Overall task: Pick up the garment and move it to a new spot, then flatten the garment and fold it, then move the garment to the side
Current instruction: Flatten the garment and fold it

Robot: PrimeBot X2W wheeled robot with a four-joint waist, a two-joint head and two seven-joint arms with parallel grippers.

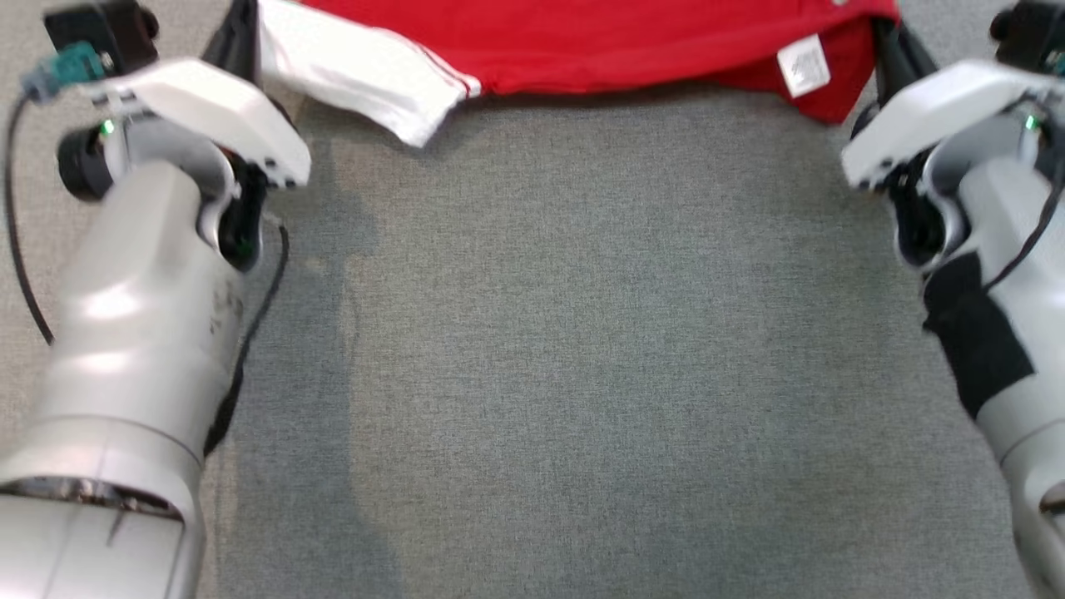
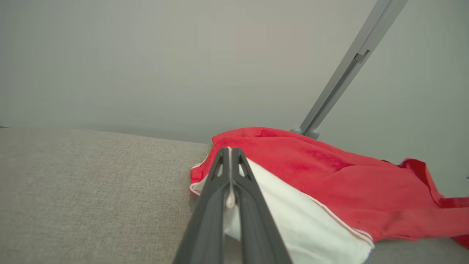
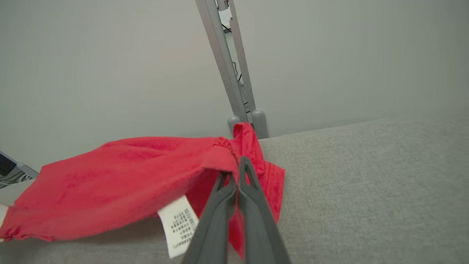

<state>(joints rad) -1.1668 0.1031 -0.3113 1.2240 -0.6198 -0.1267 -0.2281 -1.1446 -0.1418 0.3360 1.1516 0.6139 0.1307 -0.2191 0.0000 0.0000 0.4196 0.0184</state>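
The garment (image 1: pixel 599 42) is red with a white sleeve (image 1: pixel 358 71) and a white care label (image 1: pixel 804 65), and it stretches across the far edge of the grey cloth surface. My left gripper (image 1: pixel 240 37) is shut on its white sleeve end, and my right gripper (image 1: pixel 892 42) is shut on its red corner. In the left wrist view my gripper (image 2: pixel 230 153) pinches white fabric of the garment (image 2: pixel 322 172) between its closed fingers. In the right wrist view my gripper (image 3: pixel 239 167) clamps a red hem of the garment (image 3: pixel 121 176), with the label (image 3: pixel 180 224) hanging beside it.
A grey woven surface (image 1: pixel 566 349) spreads out in front of me. A slanted grey metal post (image 2: pixel 340 77) stands behind the garment, and the post (image 3: pixel 227 73) rises from the surface's far edge before a plain pale wall.
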